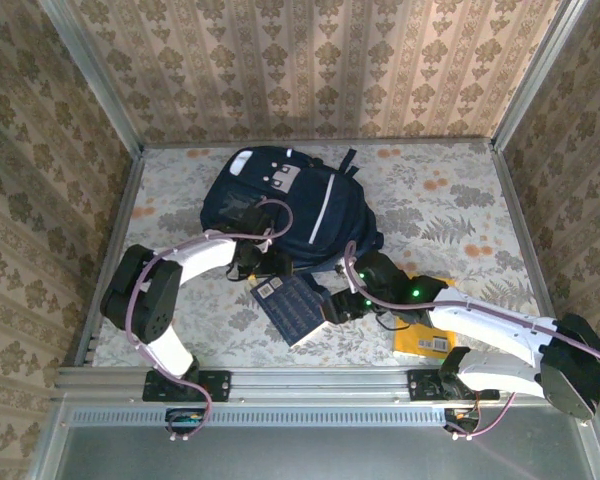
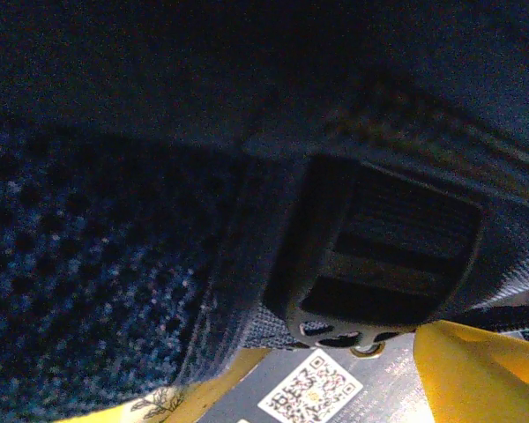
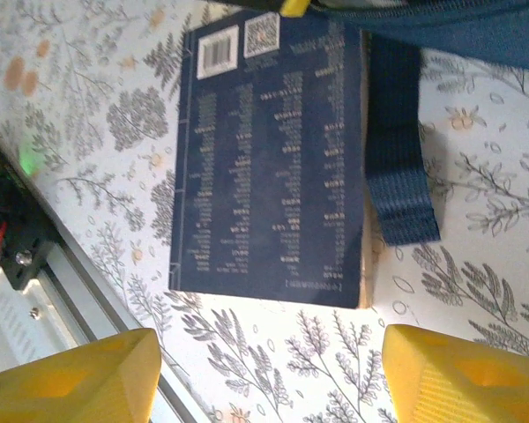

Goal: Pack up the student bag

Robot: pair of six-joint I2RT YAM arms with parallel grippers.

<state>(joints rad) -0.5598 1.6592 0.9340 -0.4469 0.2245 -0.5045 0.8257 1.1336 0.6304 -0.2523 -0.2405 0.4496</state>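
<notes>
Seen from above, the student bag [image 1: 280, 200] lies flat on the far middle part of the floral tabletop [image 1: 460, 200], and its long axis seems to slant roughly from 10 to 4 o'clock. The left arm [image 1: 195, 255] is the nearer one, with the left jaws right at the bag's 6 o'clock edge. A dark blue book [image 1: 288, 308] lies just below that edge, its long axis running 11 to 5 o'clock. The right jaws sit at the book's 4 o'clock end, so the bag is at 11 o'clock from them, beyond the book. A flat yellow item [image 1: 425, 340], probably another book, is partly hidden under the right arm [image 1: 490, 325]. The left wrist view is very close and dark: navy mesh fabric [image 2: 88, 264], a black strap buckle [image 2: 379, 264], and the book's QR label [image 2: 313, 392] at 6 o'clock. One yellow finger [image 2: 476, 370] shows at 5 o'clock. The left jaws look apart, though I cannot tell whether they touch the fabric. In the right wrist view the yellow fingers [image 3: 79, 379] stand wide apart and empty over bare tabletop. The book lies at 12 o'clock, lengthwise to them, with a bag strap [image 3: 397, 150] along its right edge. The bag itself is cut off at the top.
</notes>
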